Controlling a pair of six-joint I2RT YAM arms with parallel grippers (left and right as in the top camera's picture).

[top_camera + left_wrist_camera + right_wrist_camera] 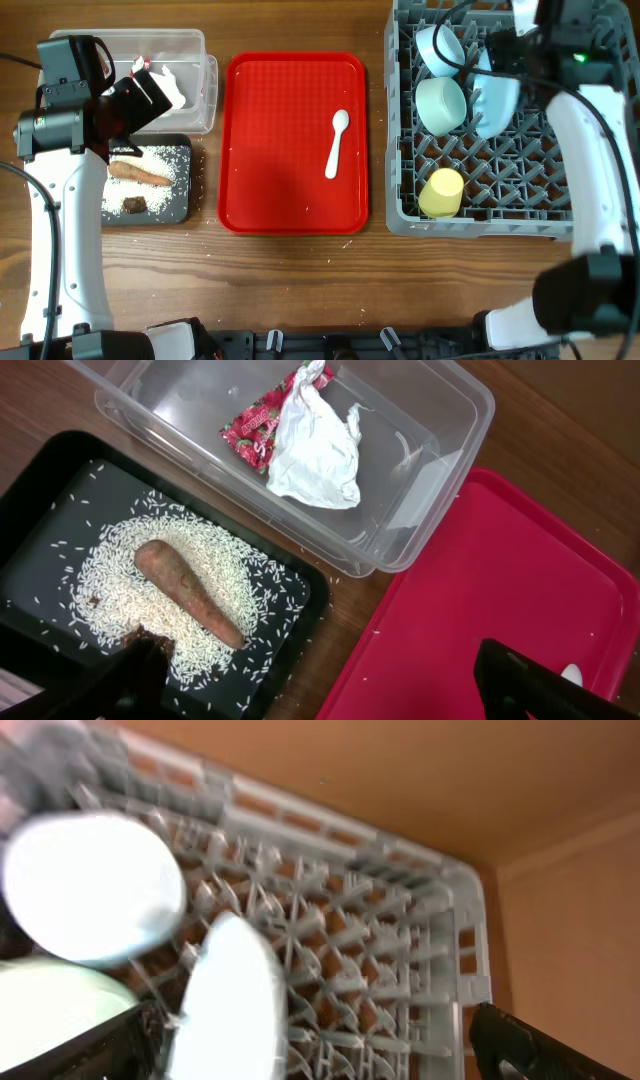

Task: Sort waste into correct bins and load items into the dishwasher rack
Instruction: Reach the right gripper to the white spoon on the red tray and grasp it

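Wrapper (310, 450) in tub (195, 40) far left; rice (110, 600), food piece (185, 595) in shallow tray (40, 490) before it; spoon (335, 145) on middle tray (280, 150); bowls (440, 105), cup (441, 192) in rack (510, 200) right.

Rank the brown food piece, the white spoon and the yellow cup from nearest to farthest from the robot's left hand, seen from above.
1. Brown food piece, on the black tray beside the left hand.
2. White spoon, on the red tray in the middle.
3. Yellow cup, in the grey rack, far right.
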